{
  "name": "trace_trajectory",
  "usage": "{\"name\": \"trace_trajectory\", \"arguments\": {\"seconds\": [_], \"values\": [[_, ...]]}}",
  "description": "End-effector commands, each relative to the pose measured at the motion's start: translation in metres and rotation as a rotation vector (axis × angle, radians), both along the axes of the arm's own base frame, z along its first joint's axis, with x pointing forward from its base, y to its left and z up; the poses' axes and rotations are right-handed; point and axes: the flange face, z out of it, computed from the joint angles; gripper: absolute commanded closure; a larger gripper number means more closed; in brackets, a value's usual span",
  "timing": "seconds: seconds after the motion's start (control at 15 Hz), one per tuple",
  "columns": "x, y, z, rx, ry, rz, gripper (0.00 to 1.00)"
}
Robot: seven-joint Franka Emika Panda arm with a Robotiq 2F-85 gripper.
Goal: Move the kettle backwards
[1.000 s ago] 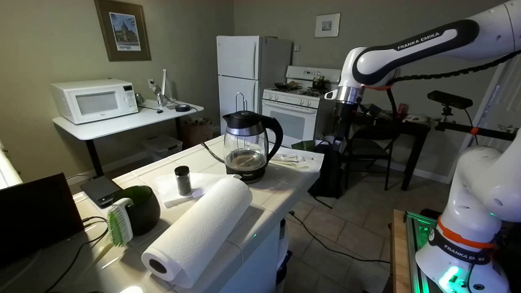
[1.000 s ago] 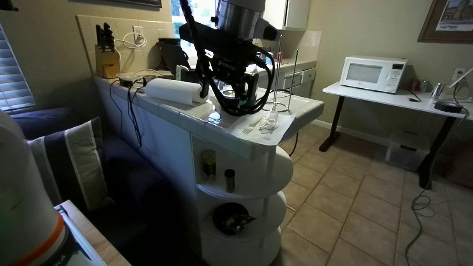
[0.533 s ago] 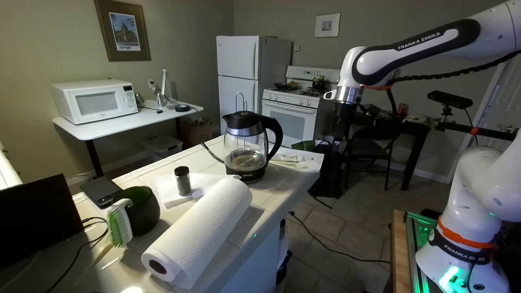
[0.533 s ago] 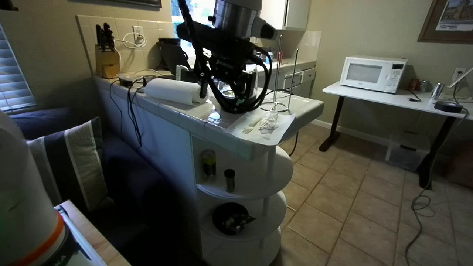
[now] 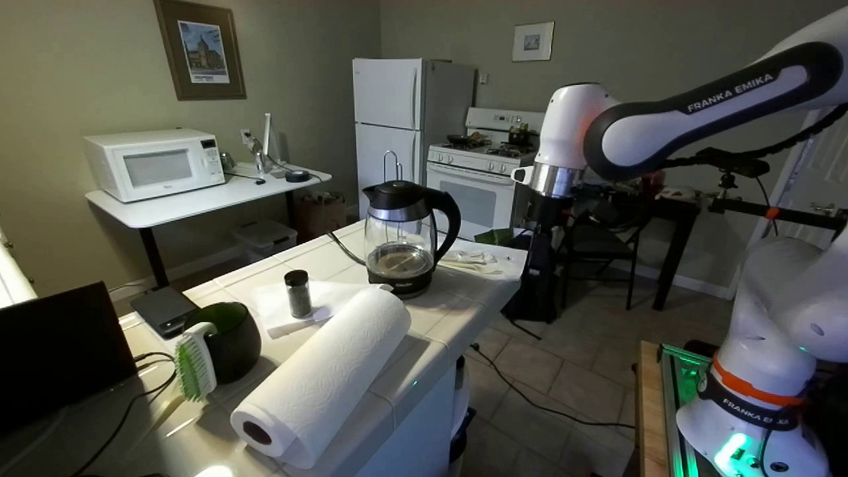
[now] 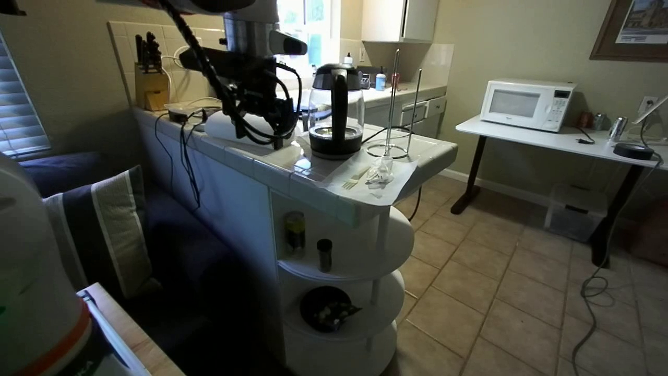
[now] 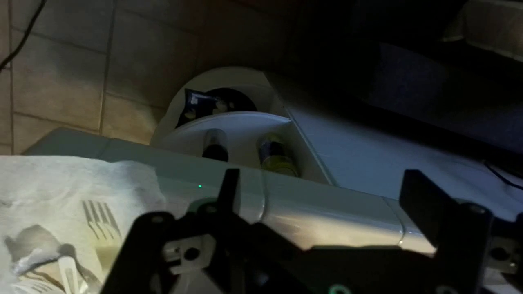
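In the wrist view, the end effector (image 7: 320,185) is spread, gripping nothing. In an exterior view, the kettle (image 6: 338,112) stands frame-right of it; depth offset uncertain.

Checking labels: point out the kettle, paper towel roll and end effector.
Kettle (image 5: 400,233), in an exterior view, on the clear glass body.
Paper towel roll (image 5: 331,371), in an exterior view, on its white side.
End effector (image 7: 320,185), in the wrist view, midway between the fingertips.
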Motion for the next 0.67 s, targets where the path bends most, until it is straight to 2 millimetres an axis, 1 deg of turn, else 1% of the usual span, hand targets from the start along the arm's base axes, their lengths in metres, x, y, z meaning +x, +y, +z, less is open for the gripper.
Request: {"name": "trace_trajectory", "arguments": {"seconds": [0.0,0.13,0.33,0.6], "values": [[0.003,0.034,-0.016,-0.062,-0.121,0.015,0.00],[0.012,0.045,-0.022,-0.074,-0.177,-0.026,0.00],[0.028,0.052,-0.033,-0.078,-0.226,-0.110,0.00],[0.054,0.043,-0.053,-0.069,-0.264,-0.241,0.00]]}}
